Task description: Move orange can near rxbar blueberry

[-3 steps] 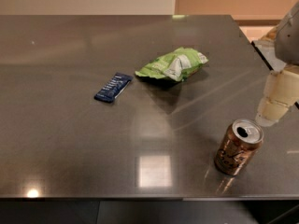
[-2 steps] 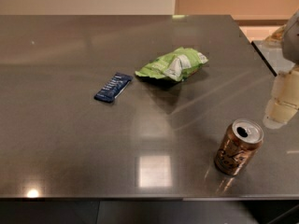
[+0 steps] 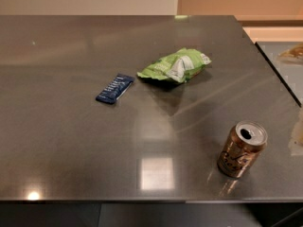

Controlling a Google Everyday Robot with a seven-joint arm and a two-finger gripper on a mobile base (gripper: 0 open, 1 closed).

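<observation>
- Orange can (image 3: pixel 242 149): upright, top opened, near the front-right corner of the bench (image 3: pixel 71 150).
- Rxbar blueberry (image 3: pixel 114 88): flat, left of centre, well apart from the can.
- Gripper: mostly outside my view; whether it is open or closed I cannot tell.
- Step: I'd grasp the can mid-body and carry it low, leftward.
- Green snack bag (image 3: pixel 174 65): behind that route, probably clear of it.
</observation>
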